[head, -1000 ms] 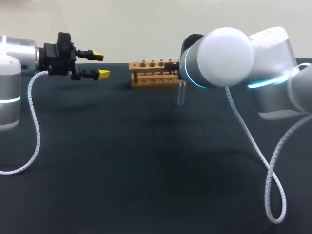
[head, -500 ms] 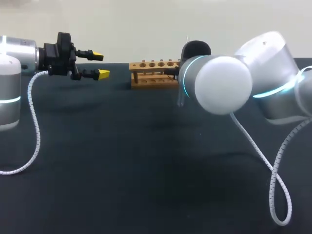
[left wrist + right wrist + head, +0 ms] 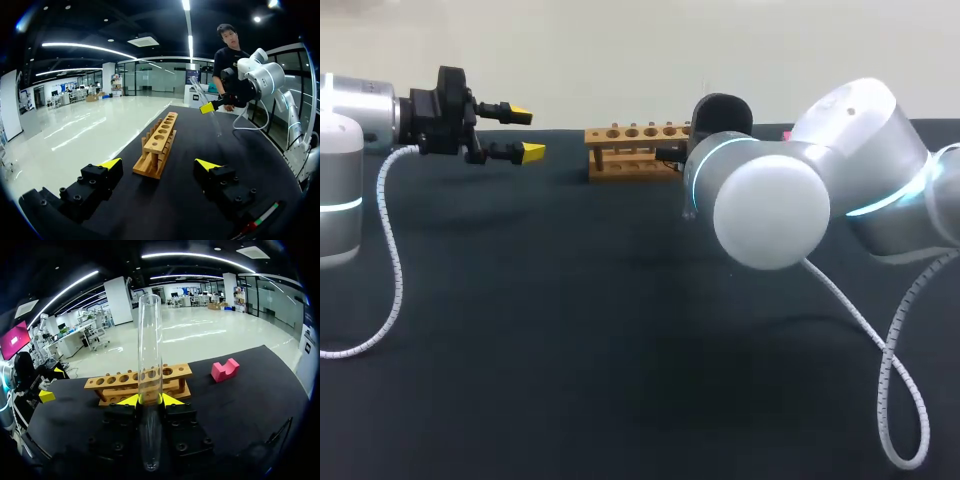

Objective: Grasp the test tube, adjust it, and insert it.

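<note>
The clear glass test tube (image 3: 149, 375) stands upright between the yellow tips of my right gripper (image 3: 149, 400), which is shut on its lower half. Just ahead of it lies the wooden rack (image 3: 120, 381) with its row of holes. Seen from the left wrist, the tube (image 3: 207, 107) leans in that gripper to the right of the rack's (image 3: 159, 145) far end. My left gripper (image 3: 525, 133) hangs open and empty left of the rack (image 3: 635, 150). In the head view my right arm (image 3: 770, 210) hides its own gripper and most of the tube.
A pink block (image 3: 225, 370) lies on the dark table to the right of the rack. My left arm's white coiled cable (image 3: 388, 250) hangs along the table's left side. My right arm's cable (image 3: 890, 380) loops low at the right.
My right arm has turned, its big elbow joint swinging lower and toward the middle of the head view, with the tube still held. The left arm has kept still.
</note>
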`<state>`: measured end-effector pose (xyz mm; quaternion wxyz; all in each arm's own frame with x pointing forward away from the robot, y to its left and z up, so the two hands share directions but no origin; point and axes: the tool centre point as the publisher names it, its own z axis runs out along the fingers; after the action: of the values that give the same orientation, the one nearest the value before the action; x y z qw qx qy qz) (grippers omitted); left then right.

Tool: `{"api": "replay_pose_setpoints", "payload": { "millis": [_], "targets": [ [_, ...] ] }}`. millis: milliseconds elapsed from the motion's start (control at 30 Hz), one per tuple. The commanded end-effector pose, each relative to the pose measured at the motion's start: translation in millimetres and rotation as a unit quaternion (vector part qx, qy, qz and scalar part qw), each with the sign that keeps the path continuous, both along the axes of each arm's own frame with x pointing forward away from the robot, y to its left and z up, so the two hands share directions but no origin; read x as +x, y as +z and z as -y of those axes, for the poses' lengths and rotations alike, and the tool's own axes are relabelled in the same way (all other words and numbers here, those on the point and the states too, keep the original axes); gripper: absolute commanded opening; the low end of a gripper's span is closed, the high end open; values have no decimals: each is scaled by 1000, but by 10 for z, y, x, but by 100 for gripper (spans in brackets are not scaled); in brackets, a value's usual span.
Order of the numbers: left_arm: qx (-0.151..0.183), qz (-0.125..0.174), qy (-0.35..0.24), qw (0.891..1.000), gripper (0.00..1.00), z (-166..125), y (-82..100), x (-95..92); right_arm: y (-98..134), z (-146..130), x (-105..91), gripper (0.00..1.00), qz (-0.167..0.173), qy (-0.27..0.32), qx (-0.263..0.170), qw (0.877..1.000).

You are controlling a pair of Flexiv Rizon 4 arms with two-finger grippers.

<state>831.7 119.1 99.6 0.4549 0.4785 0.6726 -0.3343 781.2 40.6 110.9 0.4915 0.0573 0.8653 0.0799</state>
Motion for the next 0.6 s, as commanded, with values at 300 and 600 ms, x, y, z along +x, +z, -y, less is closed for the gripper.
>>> {"api": "replay_pose_setpoints", "payload": {
  "millis": [300,600],
  "targets": [
    [-2,2,0,1000,100,-9,-11,-6,64,-5,31,0,24,0,-3,1000],
    [-2,2,0,1000,100,-9,-11,-6,173,0,68,0,59,-12,-6,998]
  ]
}}
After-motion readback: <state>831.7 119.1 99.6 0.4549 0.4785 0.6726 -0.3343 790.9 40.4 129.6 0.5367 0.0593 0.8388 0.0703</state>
